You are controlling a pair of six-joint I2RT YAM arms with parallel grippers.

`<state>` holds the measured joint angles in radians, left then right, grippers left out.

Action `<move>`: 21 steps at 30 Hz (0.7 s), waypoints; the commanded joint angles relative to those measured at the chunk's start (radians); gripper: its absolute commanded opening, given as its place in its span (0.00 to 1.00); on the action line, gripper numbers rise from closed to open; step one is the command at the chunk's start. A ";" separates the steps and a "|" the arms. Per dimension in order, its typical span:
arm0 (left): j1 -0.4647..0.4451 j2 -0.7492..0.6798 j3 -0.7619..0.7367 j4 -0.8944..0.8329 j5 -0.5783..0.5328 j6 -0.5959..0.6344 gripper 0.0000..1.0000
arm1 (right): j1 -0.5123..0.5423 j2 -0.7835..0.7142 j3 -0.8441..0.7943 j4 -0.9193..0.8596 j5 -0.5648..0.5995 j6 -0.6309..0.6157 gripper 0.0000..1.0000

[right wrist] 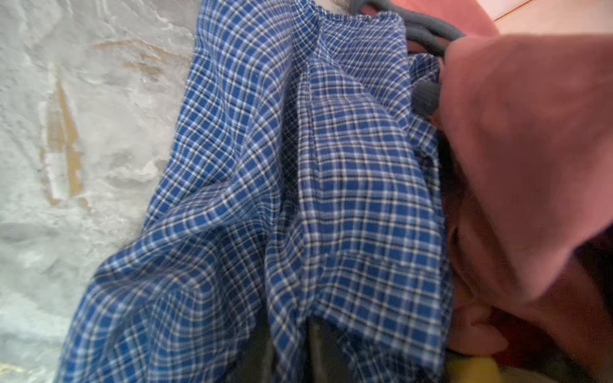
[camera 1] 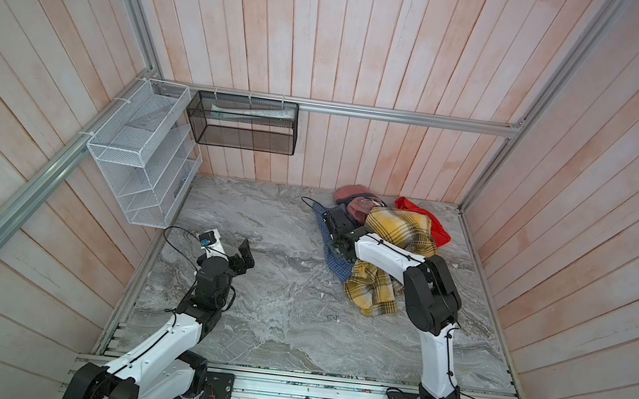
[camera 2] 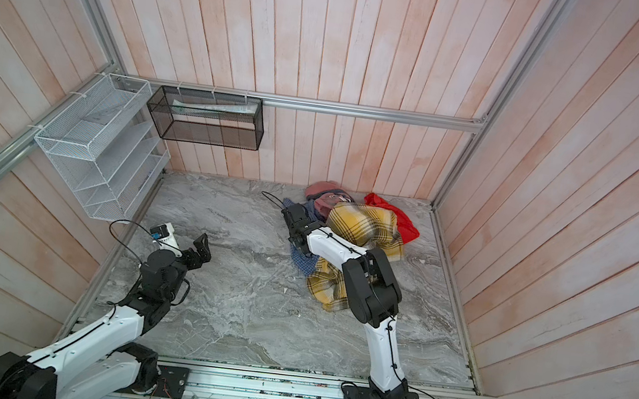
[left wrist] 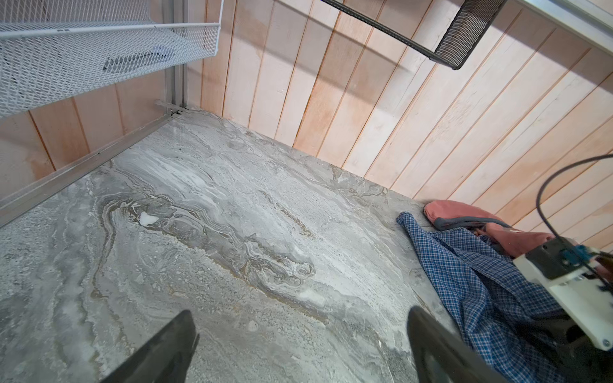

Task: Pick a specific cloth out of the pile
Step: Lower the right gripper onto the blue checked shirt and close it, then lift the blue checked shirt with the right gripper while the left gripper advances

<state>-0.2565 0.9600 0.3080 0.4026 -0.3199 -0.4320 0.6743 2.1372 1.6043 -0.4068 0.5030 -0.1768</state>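
Blue checked cloth (right wrist: 298, 182) sits clamped inside the right pincer (right wrist: 288, 348); left pincer (left wrist: 300, 313) gapes.

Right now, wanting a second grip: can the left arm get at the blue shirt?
Probably yes: the left gripper hangs open over the table, with only bare surface between it and the shirt, though the right gripper is shut on that cloth.
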 commanded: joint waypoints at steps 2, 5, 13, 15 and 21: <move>-0.001 0.008 -0.009 -0.010 -0.002 -0.015 1.00 | -0.002 -0.060 -0.014 0.043 0.033 0.004 0.02; -0.001 0.008 -0.007 -0.016 -0.001 -0.016 1.00 | -0.002 -0.101 -0.009 0.054 0.042 0.031 0.00; -0.001 0.007 -0.002 -0.024 -0.001 -0.015 1.00 | -0.002 -0.264 -0.044 0.125 -0.002 0.090 0.00; 0.000 0.008 -0.001 -0.022 0.001 -0.015 1.00 | -0.002 -0.291 -0.044 0.123 -0.020 0.100 0.00; -0.001 0.005 0.006 -0.034 0.007 -0.017 1.00 | -0.002 -0.403 -0.087 0.185 -0.099 0.143 0.00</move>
<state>-0.2565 0.9630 0.3080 0.3878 -0.3195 -0.4389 0.6731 1.7916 1.5383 -0.2848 0.4538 -0.0750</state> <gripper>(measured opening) 0.999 0.136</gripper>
